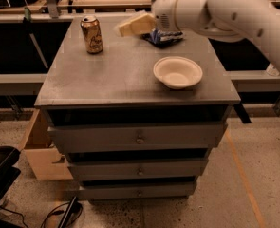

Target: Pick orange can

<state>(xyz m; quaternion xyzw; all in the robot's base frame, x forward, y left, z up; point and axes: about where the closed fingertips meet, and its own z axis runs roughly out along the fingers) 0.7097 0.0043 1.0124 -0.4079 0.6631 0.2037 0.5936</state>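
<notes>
The orange can (pixel 91 34) stands upright at the back left of the grey cabinet top (pixel 111 75), shiny orange-gold with a silver rim. My gripper (pixel 125 26) reaches in from the right on a white arm (pixel 225 8). It hovers above the back of the top, a short way right of the can and apart from it. It partly hides the dark blue chip bag (pixel 165 36).
A white bowl (pixel 177 72) sits on the right half of the top. The cabinet has three drawers (pixel 139 139) below. An open wooden box (pixel 40 148) stands on the floor at left. Benches run behind the cabinet.
</notes>
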